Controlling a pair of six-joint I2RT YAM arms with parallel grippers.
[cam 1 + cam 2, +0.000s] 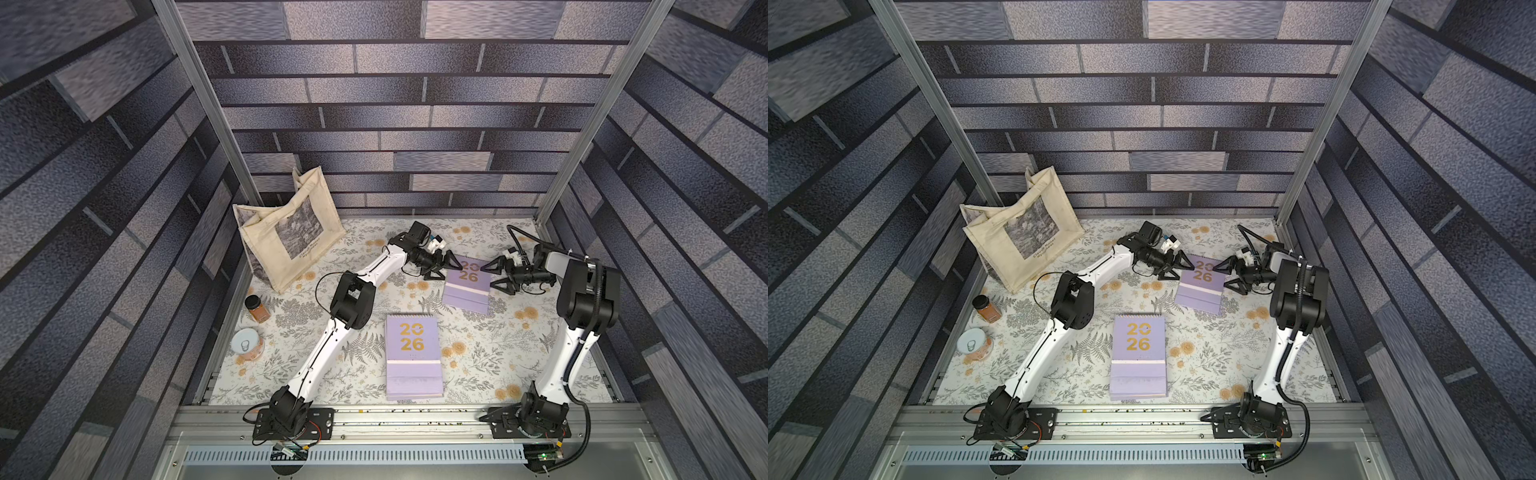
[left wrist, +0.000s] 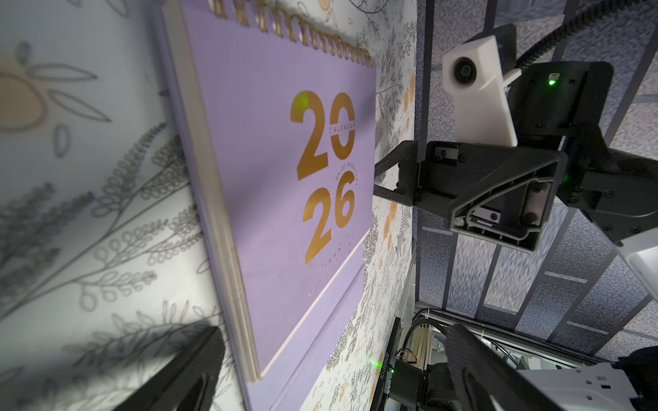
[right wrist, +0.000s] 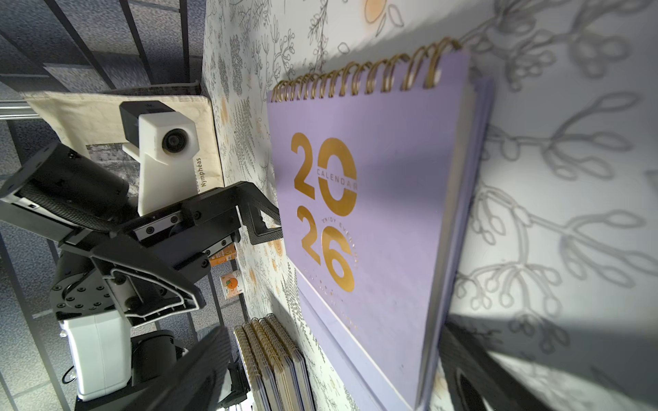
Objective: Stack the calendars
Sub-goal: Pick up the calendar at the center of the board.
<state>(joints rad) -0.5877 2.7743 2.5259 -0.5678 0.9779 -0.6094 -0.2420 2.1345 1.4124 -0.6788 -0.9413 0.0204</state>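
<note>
- Left gripper [image 1: 446, 268] has its jaws spread wide and empty, just beside one long edge of the lone lavender calendar [image 1: 466, 286]
- Right gripper [image 1: 489, 277] is likewise spread, at the opposite edge
- Stack of lavender calendars [image 1: 413, 357] lies flat on the floral tablecloth [image 1: 498, 353], nearer the arm bases and apart from the lone one

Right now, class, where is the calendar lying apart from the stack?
In both top views, the lone calendar lies flat behind the stack, right of centre, between the left gripper and the right gripper.
</note>
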